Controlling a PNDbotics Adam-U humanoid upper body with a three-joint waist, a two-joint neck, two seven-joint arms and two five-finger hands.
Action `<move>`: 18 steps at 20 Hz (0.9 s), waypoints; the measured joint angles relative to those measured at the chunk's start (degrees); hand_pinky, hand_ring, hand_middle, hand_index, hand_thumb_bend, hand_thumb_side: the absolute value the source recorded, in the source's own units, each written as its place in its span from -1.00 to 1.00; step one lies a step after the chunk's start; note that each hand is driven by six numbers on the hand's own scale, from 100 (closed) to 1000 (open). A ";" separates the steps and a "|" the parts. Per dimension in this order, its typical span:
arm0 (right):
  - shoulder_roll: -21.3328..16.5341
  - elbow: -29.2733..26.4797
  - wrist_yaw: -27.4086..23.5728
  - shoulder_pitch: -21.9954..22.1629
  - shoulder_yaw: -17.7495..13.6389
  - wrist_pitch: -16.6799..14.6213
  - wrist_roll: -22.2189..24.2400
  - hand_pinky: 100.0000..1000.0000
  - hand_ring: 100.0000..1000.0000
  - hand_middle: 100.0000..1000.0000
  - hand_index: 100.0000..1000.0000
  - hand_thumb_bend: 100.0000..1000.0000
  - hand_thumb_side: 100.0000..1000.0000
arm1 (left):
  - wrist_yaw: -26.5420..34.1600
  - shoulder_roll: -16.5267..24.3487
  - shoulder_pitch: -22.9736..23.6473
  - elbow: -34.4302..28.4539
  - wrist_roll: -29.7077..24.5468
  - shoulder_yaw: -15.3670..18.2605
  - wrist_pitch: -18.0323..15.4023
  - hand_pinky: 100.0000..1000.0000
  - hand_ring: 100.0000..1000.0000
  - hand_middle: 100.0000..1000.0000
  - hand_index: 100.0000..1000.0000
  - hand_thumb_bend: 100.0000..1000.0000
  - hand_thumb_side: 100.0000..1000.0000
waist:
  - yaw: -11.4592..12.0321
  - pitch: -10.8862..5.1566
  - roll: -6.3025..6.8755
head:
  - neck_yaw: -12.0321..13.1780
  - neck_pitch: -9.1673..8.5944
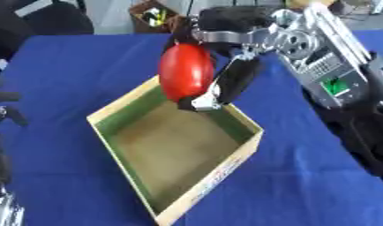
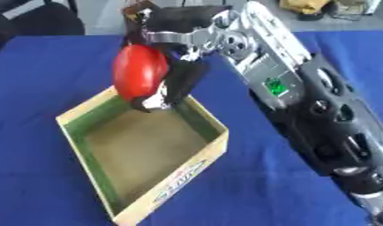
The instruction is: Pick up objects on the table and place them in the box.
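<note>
Left eye view: right hand (image 1: 229, 66) curled round red oval object (image 1: 185, 71), held above far corner of open cardboard box (image 1: 218, 174) on blue bench (image 1: 302, 176); if released now, likely dropping into box.

The right hand (image 1: 225, 66) comes in from the upper right, its fingers curled round a red ball (image 1: 185, 72) held above the far corner of the box (image 1: 214, 176). The box lies open on the blue table (image 1: 302, 176), its inside green-walled with a brown floor. Dark parts of the left hand (image 1: 3, 110) show at the left edge.
</note>
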 measured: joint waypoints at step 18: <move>6.44 10.13 8.90 1.54 5.90 -5.21 1.79 -0.62 -0.26 -0.23 0.17 -1.00 -0.09 | 0.20 0.00 -0.27 0.00 -0.27 -0.04 0.07 -0.59 -0.03 0.08 0.33 -1.00 0.88 | 0.56 0.48 -0.50 | -0.54 0.00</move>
